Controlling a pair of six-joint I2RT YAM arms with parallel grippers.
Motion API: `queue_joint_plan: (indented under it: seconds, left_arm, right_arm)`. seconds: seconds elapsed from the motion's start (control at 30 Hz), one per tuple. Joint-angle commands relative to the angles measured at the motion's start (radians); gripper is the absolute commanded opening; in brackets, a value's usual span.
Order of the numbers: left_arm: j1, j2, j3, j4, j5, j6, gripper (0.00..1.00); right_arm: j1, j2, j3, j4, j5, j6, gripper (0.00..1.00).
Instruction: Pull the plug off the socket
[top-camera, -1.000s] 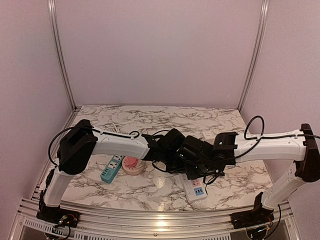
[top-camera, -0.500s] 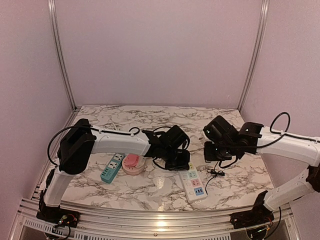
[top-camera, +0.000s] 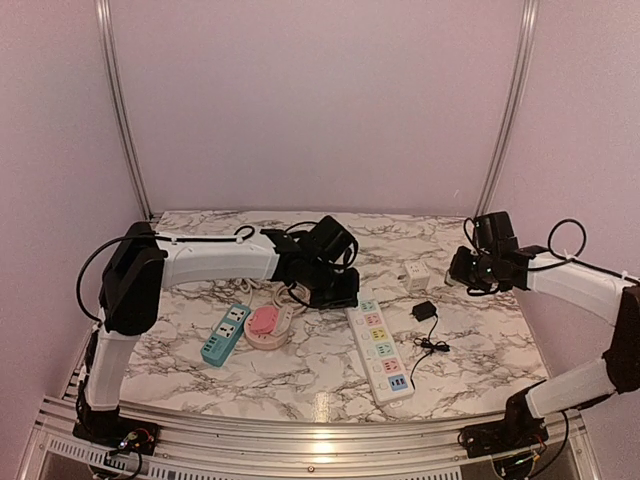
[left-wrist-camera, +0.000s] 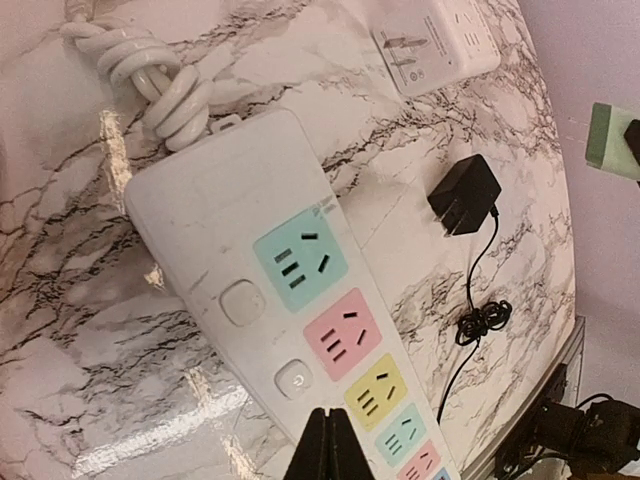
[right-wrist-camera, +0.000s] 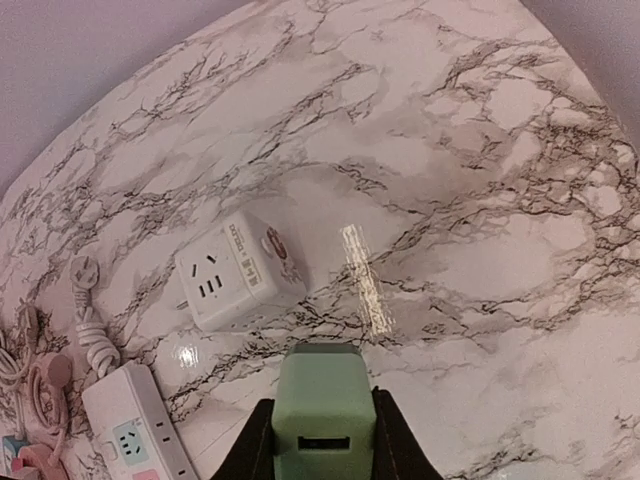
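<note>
Green plug (right-wrist-camera: 322, 400) off power strip (top-camera: 378, 350), pinched between right gripper (right-wrist-camera: 322, 450) jaws, long axis along fingers. We see it held above table (right-wrist-camera: 480, 200), white cube socket (right-wrist-camera: 240, 268) just ahead, strip well apart to left. Left gripper (left-wrist-camera: 330, 440), jaws pressed together, over strip; contact we cannot tell.

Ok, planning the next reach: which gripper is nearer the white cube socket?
Right. The right gripper hangs just right of the white cube socket; the left gripper sits farther left, by the power strip.
</note>
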Motion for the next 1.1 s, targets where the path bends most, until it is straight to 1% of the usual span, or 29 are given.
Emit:
queue_joint_plan:
  seconds: [0.0,0.07,0.13,0.3,0.37,0.5,0.6,0.83,0.93,1.07]
  left_arm:
    - [0.05,-0.106,-0.036,-0.06,-0.029,0.043,0.0]
    - [0.066,-0.121,-0.04,-0.07,-0.029,0.051,0.0]
    - [0.08,-0.132,-0.042,-0.075,-0.027,0.055,0.0]
    - [0.104,-0.145,-0.04,-0.085,-0.014,0.062,0.0]
    - [0.108,-0.148,-0.04,-0.085,-0.007,0.063,0.0]
    - [0.114,-0.152,-0.04,-0.09,-0.004,0.064,0.0]
    - [0.119,-0.153,-0.04,-0.097,-0.005,0.067,0.0]
    - [0.122,-0.174,-0.059,-0.107,-0.013,0.07,0.0]
    - [0.124,-0.186,-0.072,-0.107,-0.017,0.07,0.0]
    - [0.126,-0.197,-0.09,-0.105,-0.021,0.07,0.0]
  right_arm:
    - [-0.128,0.081,-0.029,0.226,-0.203,-0.025,0.07]
    - [-0.177,0.132,-0.029,0.287,-0.266,-0.026,0.07]
    - [-0.2,0.183,-0.015,0.33,-0.311,-0.028,0.07]
    - [-0.224,0.285,0.027,0.352,-0.333,-0.034,0.07]
    - [-0.233,0.314,0.032,0.389,-0.34,-0.033,0.08]
    - [-0.238,0.361,0.04,0.422,-0.356,-0.033,0.13]
    - [-0.242,0.39,0.038,0.432,-0.367,-0.031,0.19]
    - [-0.253,0.419,0.015,0.456,-0.382,-0.029,0.23]
    - [-0.258,0.413,0.004,0.457,-0.379,-0.03,0.27]
    - [-0.266,0.405,-0.012,0.448,-0.374,-0.039,0.38]
